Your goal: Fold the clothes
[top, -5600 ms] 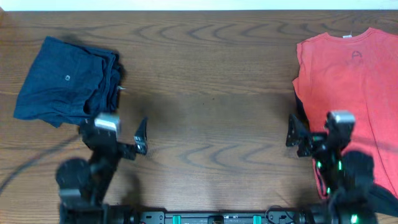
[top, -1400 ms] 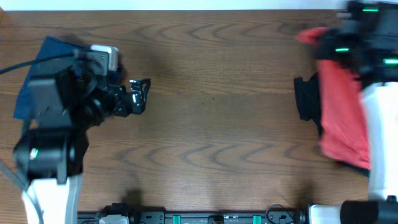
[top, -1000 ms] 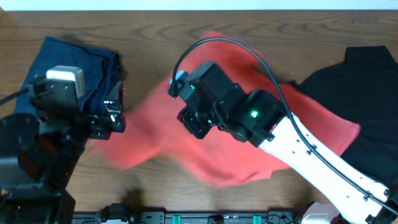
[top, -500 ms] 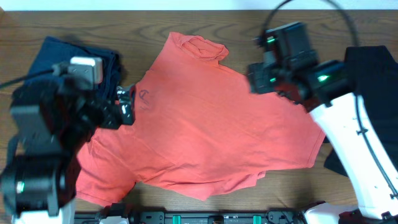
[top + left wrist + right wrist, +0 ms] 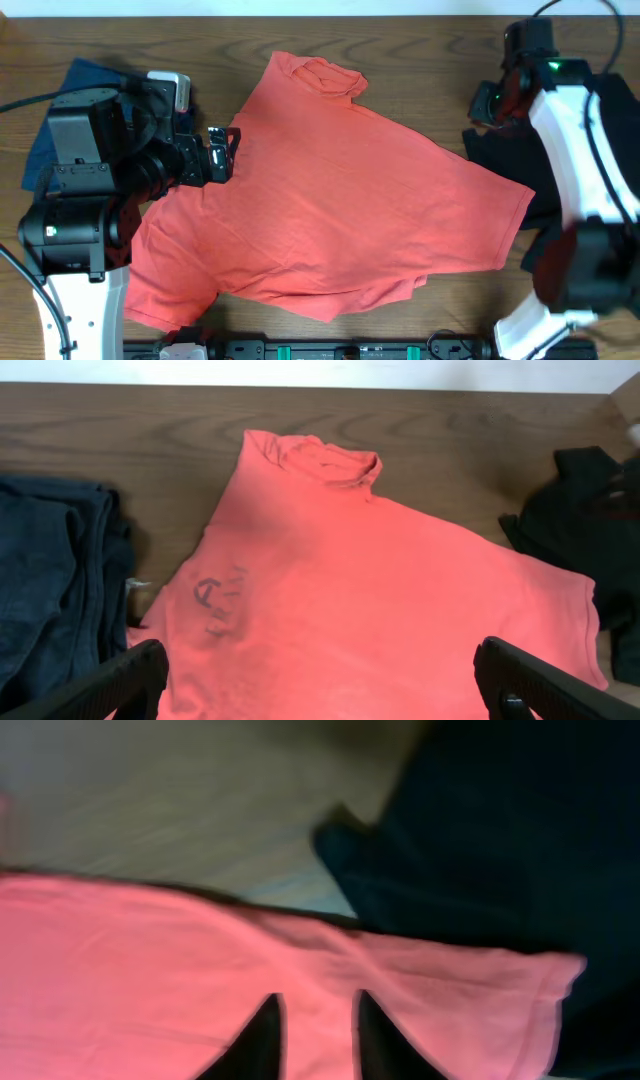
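Coral-red T-shirt point(image 5: 340, 200) flat on bench point(image 5: 400, 50) between navy garment point(image 5: 85, 78) and black garment point(image 5: 495, 155). Left fingers point(image 5: 110, 685) wide apart, empty. Right fingers point(image 5: 262, 1035) narrowly parted, gripping nothing

The brown wood-grain table point(image 5: 400, 60) carries a large coral-red short-sleeved T-shirt point(image 5: 340, 210), spread flat. A folded navy-blue cloth garment point(image 5: 50, 590) lies just beside the T-shirt's left edge. A crumpled black cloth garment point(image 5: 570, 520) lies at its right edge.
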You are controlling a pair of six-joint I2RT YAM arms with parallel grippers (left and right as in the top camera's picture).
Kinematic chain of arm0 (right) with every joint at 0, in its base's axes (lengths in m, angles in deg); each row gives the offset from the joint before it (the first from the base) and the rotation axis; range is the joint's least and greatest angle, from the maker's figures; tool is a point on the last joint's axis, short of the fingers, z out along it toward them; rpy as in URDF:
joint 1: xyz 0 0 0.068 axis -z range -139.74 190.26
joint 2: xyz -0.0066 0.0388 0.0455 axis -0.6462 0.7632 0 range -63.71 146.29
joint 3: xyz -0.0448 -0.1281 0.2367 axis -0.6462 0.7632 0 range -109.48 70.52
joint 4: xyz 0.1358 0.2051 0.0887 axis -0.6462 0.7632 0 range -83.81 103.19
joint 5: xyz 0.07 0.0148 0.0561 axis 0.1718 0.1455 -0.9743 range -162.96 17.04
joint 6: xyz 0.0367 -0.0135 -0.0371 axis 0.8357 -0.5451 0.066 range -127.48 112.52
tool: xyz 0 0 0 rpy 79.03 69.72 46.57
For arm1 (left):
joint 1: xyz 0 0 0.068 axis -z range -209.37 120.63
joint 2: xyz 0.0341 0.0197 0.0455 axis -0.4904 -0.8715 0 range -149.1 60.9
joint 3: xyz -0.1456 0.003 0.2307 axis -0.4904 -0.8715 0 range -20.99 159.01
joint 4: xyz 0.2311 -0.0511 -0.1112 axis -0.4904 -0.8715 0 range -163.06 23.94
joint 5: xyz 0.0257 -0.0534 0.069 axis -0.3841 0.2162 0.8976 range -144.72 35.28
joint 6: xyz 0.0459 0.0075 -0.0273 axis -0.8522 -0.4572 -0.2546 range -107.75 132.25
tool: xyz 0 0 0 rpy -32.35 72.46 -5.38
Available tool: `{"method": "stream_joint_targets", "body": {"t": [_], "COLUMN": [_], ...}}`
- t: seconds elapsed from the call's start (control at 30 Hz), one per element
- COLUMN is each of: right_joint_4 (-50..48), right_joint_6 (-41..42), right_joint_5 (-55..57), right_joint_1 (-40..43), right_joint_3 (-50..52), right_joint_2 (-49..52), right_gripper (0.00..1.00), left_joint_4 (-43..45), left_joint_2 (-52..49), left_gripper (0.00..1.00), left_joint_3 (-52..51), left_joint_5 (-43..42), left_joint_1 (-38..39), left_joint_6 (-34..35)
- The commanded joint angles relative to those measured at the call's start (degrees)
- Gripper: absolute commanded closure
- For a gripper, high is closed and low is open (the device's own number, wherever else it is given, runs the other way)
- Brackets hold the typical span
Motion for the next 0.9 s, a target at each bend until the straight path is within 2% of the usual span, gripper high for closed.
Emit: {"method": "stream_joint_targets", "body": {"t": [0.0, 0.17, 0.3, 0.43, 0.6, 0.87], "right_joint_4": [0.00, -0.72, -1.36, -0.07, 1.51, 7.43], "right_joint_6": [3.82, 4.37, 4.42, 8.04, 10.86, 9.86], "right_joint_5": [0.39, 0.28, 0.96, 8.52, 18.49, 14.80], "right_joint_1": [2.47, 5.46, 7.50, 11.08, 21.31, 41.86], "right_joint_3": [0.37, 0.37, 0.37, 0.37, -0.17, -6.95], "right_joint_2": [5.75, 13.05, 17.49, 20.13, 19.56, 16.74], "right_gripper": [0.85, 0.89, 0.99, 0.99, 0.99, 0.99], "left_joint_4": [-0.39, -0.50, -0.52, -0.55, -0.52, -0.50], "left_joint_2": [0.48, 0.48, 0.48, 0.48, 0.48, 0.48], "left_gripper": [0.02, 0.02, 0.02, 0.02, 0.02, 0.02], "left_joint_3": [0.66, 0.66, 0.66, 0.66, 0.66, 0.66], "left_joint_5": [-1.11, -1.11, -1.09, -1.09, -1.09, -1.07], "left_joint_1": [0.22, 0.22, 0.22, 0.22, 0.22, 0.22], "left_joint_6": [-0.72, -0.74, -0.72, -0.72, -0.74, -0.76]}}
